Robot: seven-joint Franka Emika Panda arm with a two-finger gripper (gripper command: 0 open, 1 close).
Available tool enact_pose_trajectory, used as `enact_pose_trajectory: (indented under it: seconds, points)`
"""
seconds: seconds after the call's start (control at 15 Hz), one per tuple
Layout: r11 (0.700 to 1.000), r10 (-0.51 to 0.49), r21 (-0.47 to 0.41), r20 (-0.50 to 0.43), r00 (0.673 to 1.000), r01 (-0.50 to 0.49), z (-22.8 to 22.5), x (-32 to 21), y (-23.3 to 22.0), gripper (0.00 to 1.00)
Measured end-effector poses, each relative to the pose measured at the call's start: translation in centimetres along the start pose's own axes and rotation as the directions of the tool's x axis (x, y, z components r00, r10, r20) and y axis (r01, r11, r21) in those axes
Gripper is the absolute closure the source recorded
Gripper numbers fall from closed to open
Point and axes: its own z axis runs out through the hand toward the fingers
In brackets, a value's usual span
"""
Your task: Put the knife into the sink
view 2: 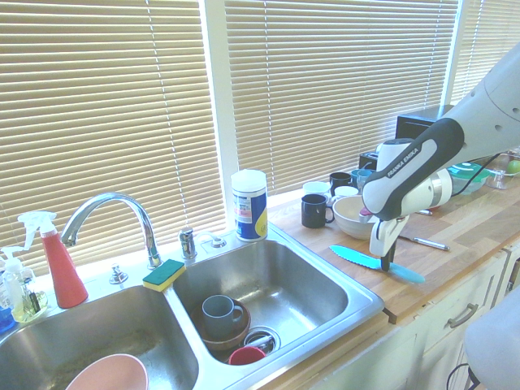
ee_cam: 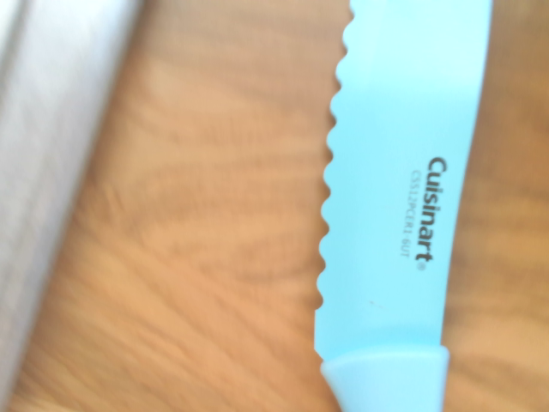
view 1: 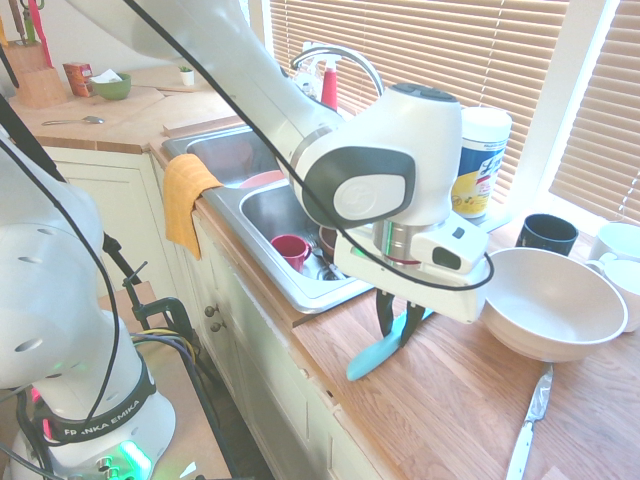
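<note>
Lettering on the one robot arm [view 1: 95,425], far left, read FRANKA EMIKA; next came one sink [view 1: 235,205] with two basins. Beside it, over the counter [view 1: 440,400], the gripper [view 1: 398,335] had closed on one turquoise knife [view 1: 368,361], marked "Cuisinart", left of one metal-bladed knife [view 1: 538,402] and one big bowl [view 1: 550,305].

In the wrist view, the knife [ee_cam: 399,197] runs past the edges, its blade tip and handle end cut off
</note>
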Motion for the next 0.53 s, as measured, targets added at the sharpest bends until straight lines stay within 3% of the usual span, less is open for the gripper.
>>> enact_pose_trajectory:
  seconds: [0.53]
  points:
    - [0.997, 0.054, 0.064, -0.067, 0.996, -0.050, -9.1, 1.5, -3.7, 1.00]
